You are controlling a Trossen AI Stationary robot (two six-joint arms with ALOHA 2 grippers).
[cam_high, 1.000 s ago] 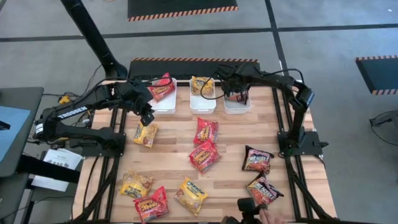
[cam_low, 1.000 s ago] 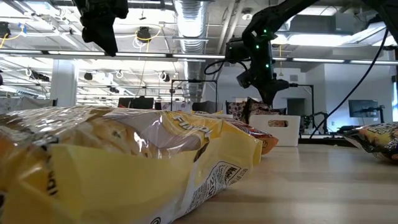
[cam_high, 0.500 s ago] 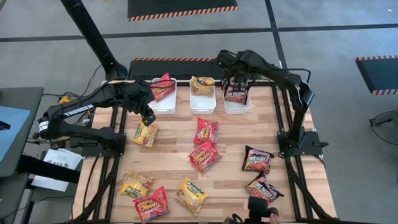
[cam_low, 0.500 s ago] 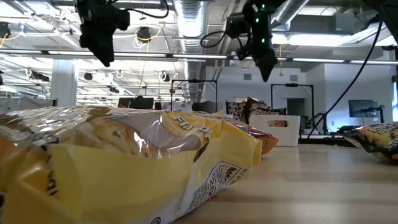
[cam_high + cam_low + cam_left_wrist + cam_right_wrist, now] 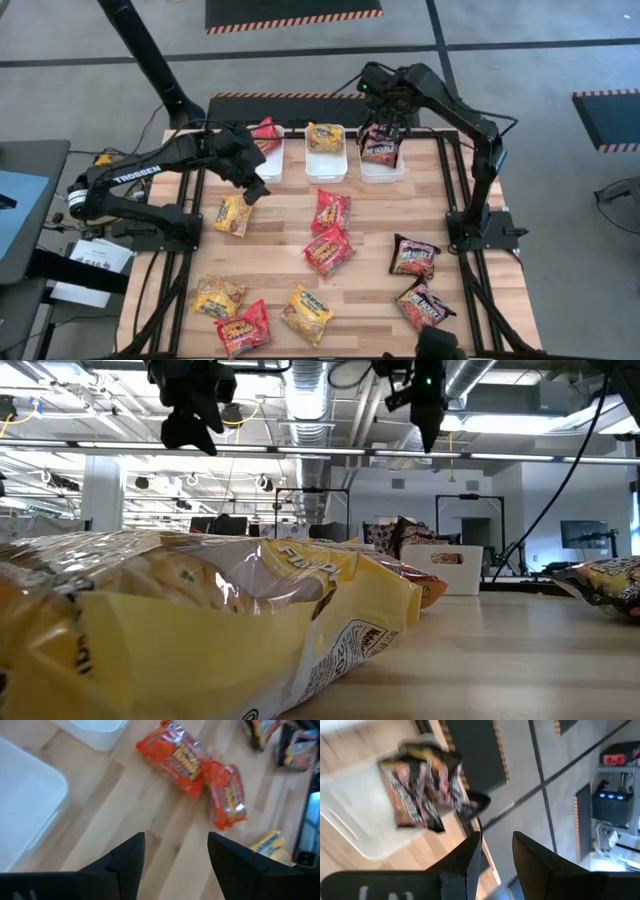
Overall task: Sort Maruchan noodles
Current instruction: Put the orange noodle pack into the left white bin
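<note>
From above, three white rectangular plastic tubs (image 5: 326, 165) line the bench's upper edge, one crinkly packet colour each: red at left, yellow in the middle, dark (image 5: 380, 150) at right. The right gripper (image 5: 385, 108) hangs over that dark packet; the left gripper (image 5: 250, 183) hovers beside a loose yellow packet (image 5: 233, 215) (its next pick is likely a red one in the middle). Other noodle packets lie scattered below.

In both wrist views, the jaws are released and empty.

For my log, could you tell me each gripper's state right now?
Left gripper: open, holding nothing.
Right gripper: open, holding nothing.
</note>
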